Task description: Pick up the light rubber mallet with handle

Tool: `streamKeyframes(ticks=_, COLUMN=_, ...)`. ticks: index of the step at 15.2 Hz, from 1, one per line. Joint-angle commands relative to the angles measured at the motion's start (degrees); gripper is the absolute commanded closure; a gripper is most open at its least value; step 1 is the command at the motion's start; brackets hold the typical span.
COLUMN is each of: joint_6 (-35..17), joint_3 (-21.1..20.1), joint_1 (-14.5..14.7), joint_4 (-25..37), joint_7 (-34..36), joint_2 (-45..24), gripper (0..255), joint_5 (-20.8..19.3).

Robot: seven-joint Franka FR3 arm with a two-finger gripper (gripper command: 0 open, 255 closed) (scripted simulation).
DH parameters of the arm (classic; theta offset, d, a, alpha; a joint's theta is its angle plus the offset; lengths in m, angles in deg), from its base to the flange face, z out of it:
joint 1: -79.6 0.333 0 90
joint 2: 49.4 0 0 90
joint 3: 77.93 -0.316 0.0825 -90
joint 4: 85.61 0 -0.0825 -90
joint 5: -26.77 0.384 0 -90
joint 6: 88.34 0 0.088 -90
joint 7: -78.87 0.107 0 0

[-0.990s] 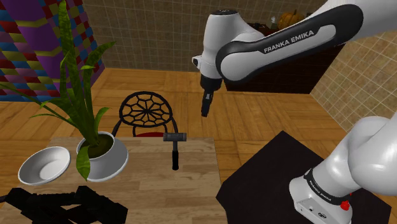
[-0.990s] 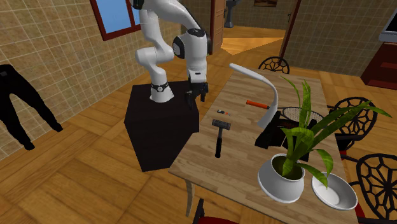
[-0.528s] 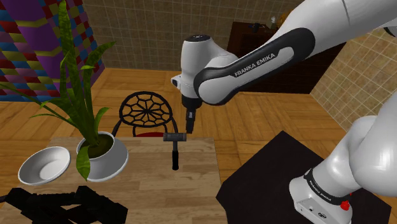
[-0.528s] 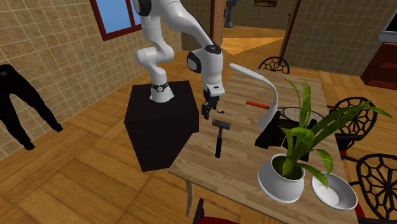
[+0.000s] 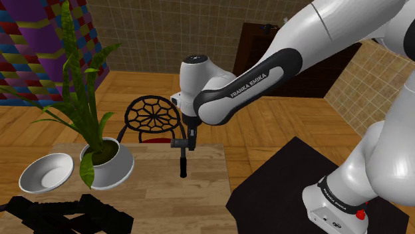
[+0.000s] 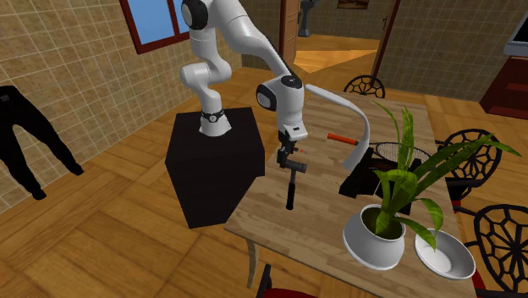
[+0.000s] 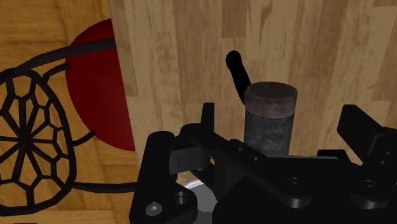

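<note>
mallet [image 7: 270, 119] — head between the jaws | gripper [image 5: 191, 140] spread, no contact

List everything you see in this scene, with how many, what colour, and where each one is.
mallet: one, dark grey head, black handle, lying on the table
table: one, light wood, beside the stand
potted plant: one, green leaves, white pot, on the table
bowl: one, white, beside the pot
red-handled tool: one, on the table
chairs: several, black web backs, around the table
stand: one, black, on the floor
arm: one, white, dark joints
gripper: one, black, open, fingers either side of the mallet's head
</note>
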Motion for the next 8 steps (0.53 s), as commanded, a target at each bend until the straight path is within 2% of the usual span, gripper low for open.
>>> streamKeyframes(ticks=1, joint_6=-1.33, joint_3=0.16, joint_1=0.13, joint_4=-0.24, joint_7=0.21, joint_2=-1.1, gripper=0, joint_5=-0.4)
streamKeyframes(ticks=4, joint_6=-2.37, joint_3=0.31, joint_1=0.25, joint_4=-0.38, joint_7=0.4, joint_2=-2.02, gripper=0, joint_5=-0.74)
streamKeyframes(ticks=5, joint_6=-2.38, joint_3=0.3, joint_1=0.21, joint_4=-0.54, joint_7=0.34, joint_2=-1.87, gripper=255, joint_5=-0.69)
streamKeyframes(ticks=8, joint_6=-2.36, joint_3=0.28, joint_1=0.22, joint_4=-0.57, joint_7=0.37, joint_2=-1.82, gripper=255, joint_5=-0.67)
